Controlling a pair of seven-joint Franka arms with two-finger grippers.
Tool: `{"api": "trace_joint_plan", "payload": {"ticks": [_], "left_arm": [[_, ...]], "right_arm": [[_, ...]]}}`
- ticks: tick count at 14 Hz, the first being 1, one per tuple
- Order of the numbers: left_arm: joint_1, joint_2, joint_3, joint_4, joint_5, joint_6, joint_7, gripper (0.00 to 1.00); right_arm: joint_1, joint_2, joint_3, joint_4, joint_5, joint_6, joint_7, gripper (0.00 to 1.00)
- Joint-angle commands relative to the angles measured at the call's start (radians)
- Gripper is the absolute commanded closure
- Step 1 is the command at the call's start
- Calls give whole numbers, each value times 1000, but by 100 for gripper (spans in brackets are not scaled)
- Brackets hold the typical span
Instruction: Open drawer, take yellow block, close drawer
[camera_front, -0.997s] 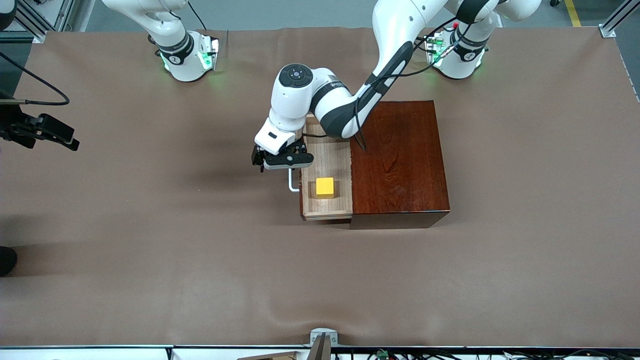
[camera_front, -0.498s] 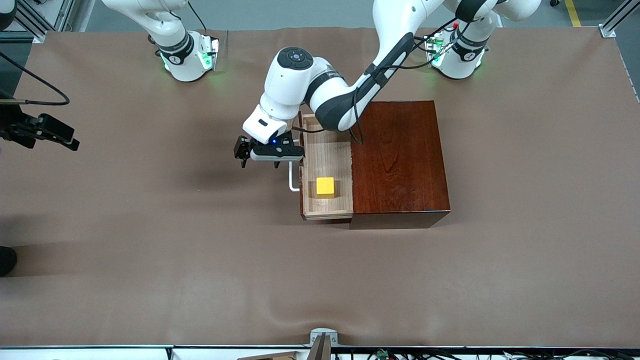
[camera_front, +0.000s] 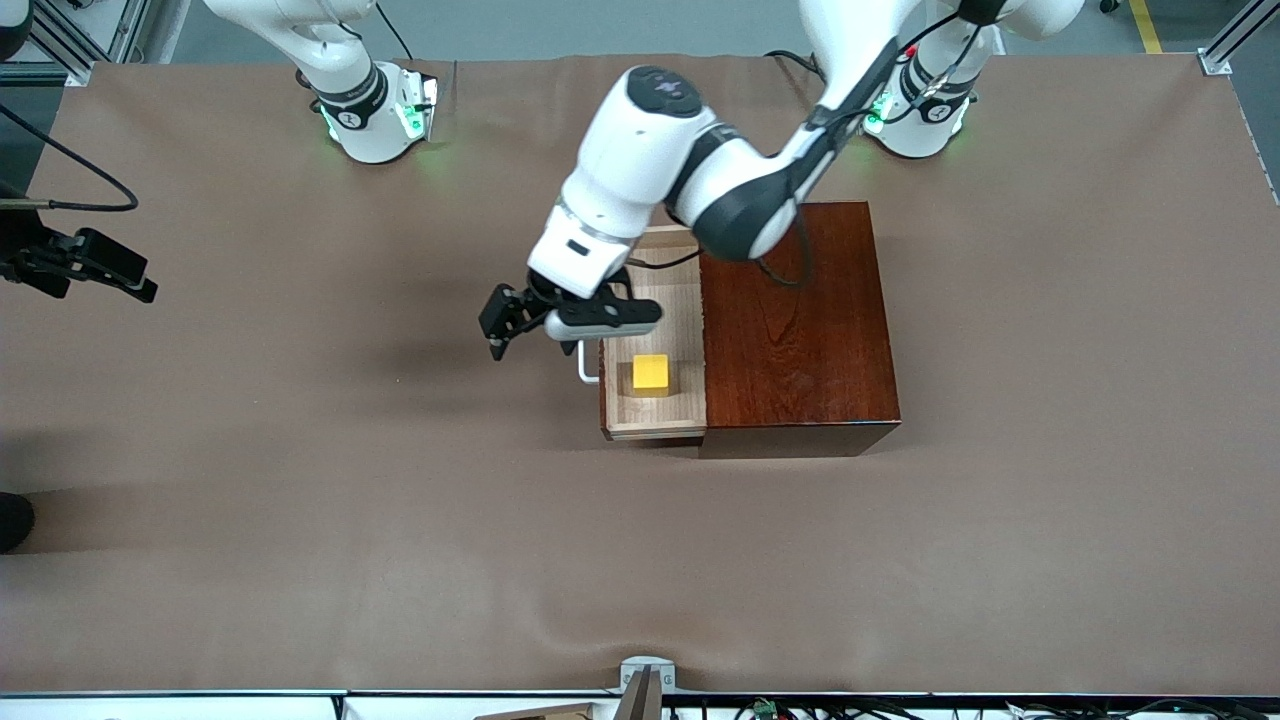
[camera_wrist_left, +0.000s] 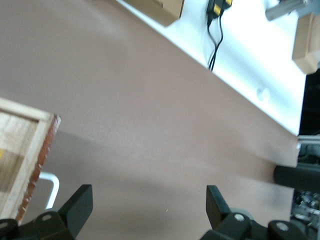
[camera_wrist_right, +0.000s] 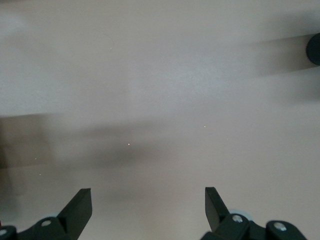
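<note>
— Where is the drawer (camera_front: 652, 345) right now?

— Pulled out of the dark reddish-brown box (camera_front: 795, 325), toward the right arm's end of the bench (camera_front: 300, 450). Its pale wood tray is open to view, and the white handle (camera_front: 585, 365) sticks out from its front.

— And the yellow block (camera_front: 650, 374)?

— Sitting inside the drawer, on the tray floor, in the part nearer the front camera. Nothing is touching it.

— What is the left gripper (camera_front: 505, 322) doing?

— It hangs in the air over the bare bench just in front of the drawer, beside the handle but apart from it. Its jaws stand wide apart and empty; the left wrist view shows both fingertips (camera_wrist_left: 80, 202) spread, with the drawer's corner and a bit of the white handle at the edge.

— The right gripper (camera_wrist_right: 148, 210)?

— That arm waits off at its own end of the bench. Its wrist view shows only bare brown surface below, jaws spread wide with nothing between them.
</note>
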Motion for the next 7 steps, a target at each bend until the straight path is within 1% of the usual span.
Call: {"api": "trace_joint_plan", "payload": {"ticks": [1, 3, 5, 7], "left_arm": [[38, -54, -2, -31, -31, -15, -9, 0], [70, -78, -2, -31, -37, -67, -6, 0], [96, -91, -3, -31, -37, -131, -3, 0], [127, -106, -5, -37, -37, -173, 1, 0]], "right_arm": [[-7, -5, 3, 2, 10, 0, 2, 0], [2, -3, 1, 2, 10, 0, 8, 0], [10, 18, 7, 2, 15, 3, 12, 0], [54, 34, 4, 0, 23, 14, 16, 0]]}}
